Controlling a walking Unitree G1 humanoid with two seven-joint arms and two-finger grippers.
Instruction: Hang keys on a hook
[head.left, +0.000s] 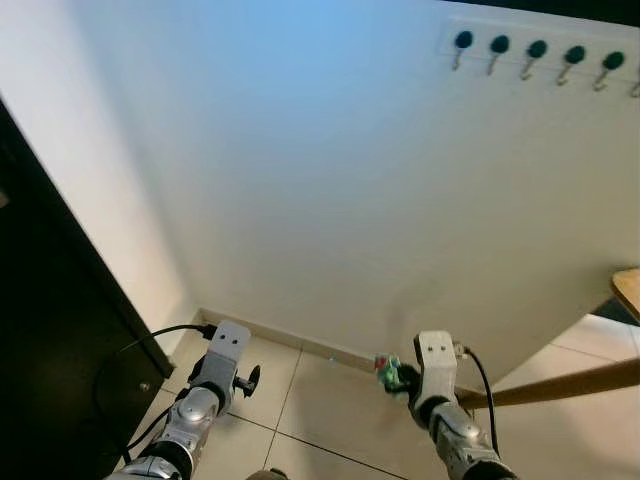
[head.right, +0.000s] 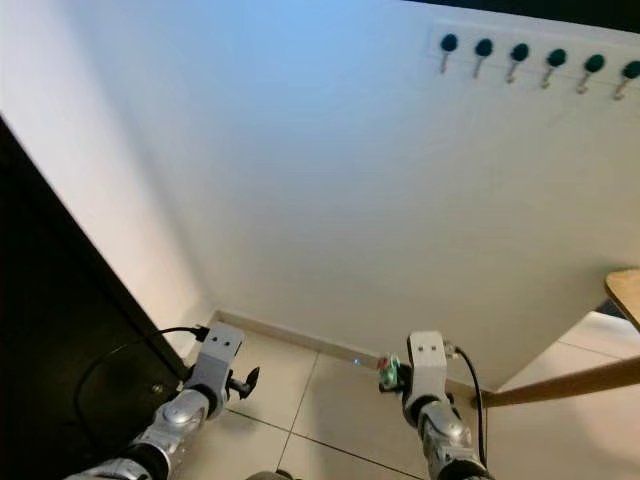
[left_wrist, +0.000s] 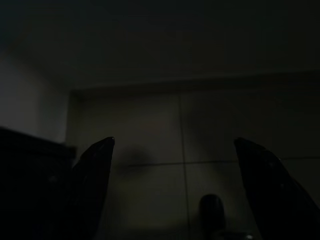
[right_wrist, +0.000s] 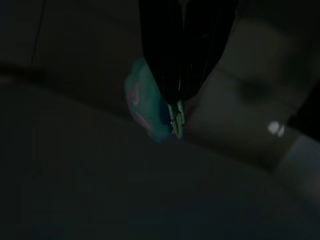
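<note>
Keys (right_wrist: 150, 112) clamped in right gripper (right_wrist: 177, 107), hooks (head.left: 537, 52) overhead.

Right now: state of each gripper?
Left gripper: open, nothing between its fingers, arm hanging low.
Right gripper: shut on the keys with the teal-green tag, low near the floor.

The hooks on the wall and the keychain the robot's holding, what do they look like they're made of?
The hooks look like thin bent metal wire under dark round caps, perhaps plastic; they are too small to be sure. The keychain, pinched in the right gripper, has a teal tag with a matte look, possibly rubber or soft plastic, and a pale ring that glints like metal.
</note>
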